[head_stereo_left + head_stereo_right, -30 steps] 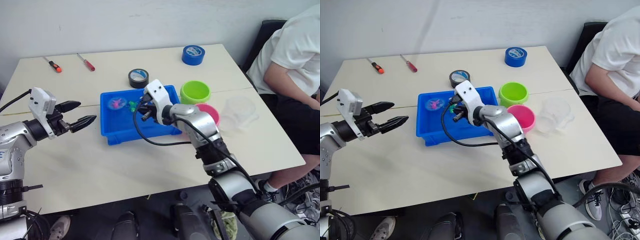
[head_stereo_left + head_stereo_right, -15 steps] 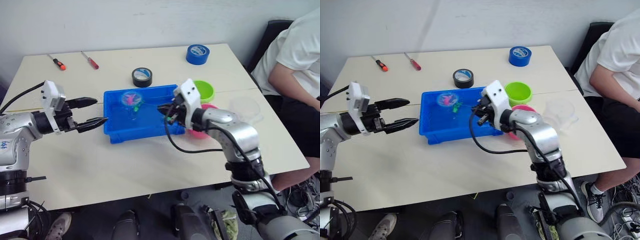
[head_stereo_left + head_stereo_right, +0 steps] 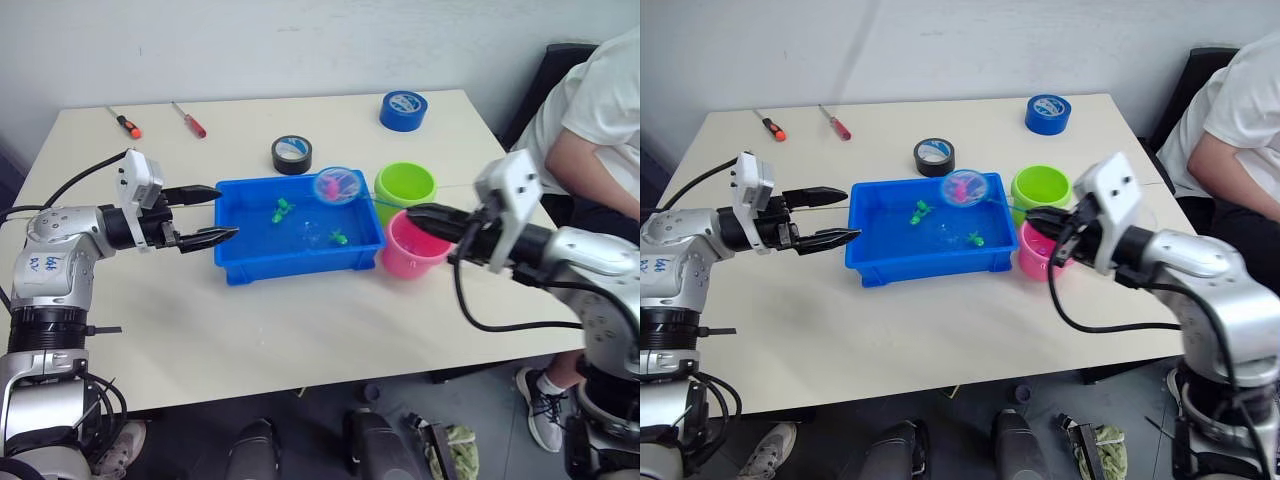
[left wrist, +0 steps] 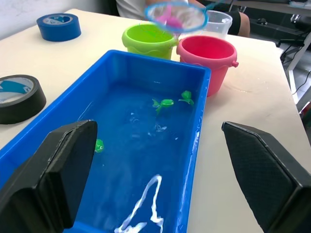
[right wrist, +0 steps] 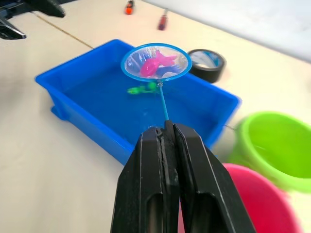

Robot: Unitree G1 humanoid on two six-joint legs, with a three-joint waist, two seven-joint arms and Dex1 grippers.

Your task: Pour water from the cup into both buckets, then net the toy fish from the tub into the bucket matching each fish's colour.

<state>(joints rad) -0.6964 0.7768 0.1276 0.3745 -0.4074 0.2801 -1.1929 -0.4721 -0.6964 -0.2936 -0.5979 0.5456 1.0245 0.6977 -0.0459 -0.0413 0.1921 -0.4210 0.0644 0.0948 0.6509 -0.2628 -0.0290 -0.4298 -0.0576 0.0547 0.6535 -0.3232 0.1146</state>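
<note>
The blue tub (image 3: 300, 268) holds water with small green toy fish (image 3: 281, 210) (image 4: 164, 103) in it. My right gripper (image 3: 413, 213) is shut on the thin handle of a small round net (image 3: 338, 186). The net hangs over the tub's far right corner with a pink toy fish (image 5: 155, 63) inside. The lime green bucket (image 3: 405, 188) and the pink bucket (image 3: 415, 250) stand just right of the tub, under the handle. The clear cup (image 4: 218, 19) stands to the right of the buckets. My left gripper (image 3: 227, 211) is open at the tub's left end, holding nothing.
A black tape roll (image 3: 292, 153) lies behind the tub and a blue tape roll (image 3: 403, 109) sits at the far right of the table. Two screwdrivers (image 3: 125, 122) (image 3: 190, 118) lie at the far left. A person (image 3: 590, 110) sits at the table's right side.
My right arm has drawn back to the right, lifting the net with a pink fish out of the water toward the buckets. My left gripper has moved in to the tub's left end.
</note>
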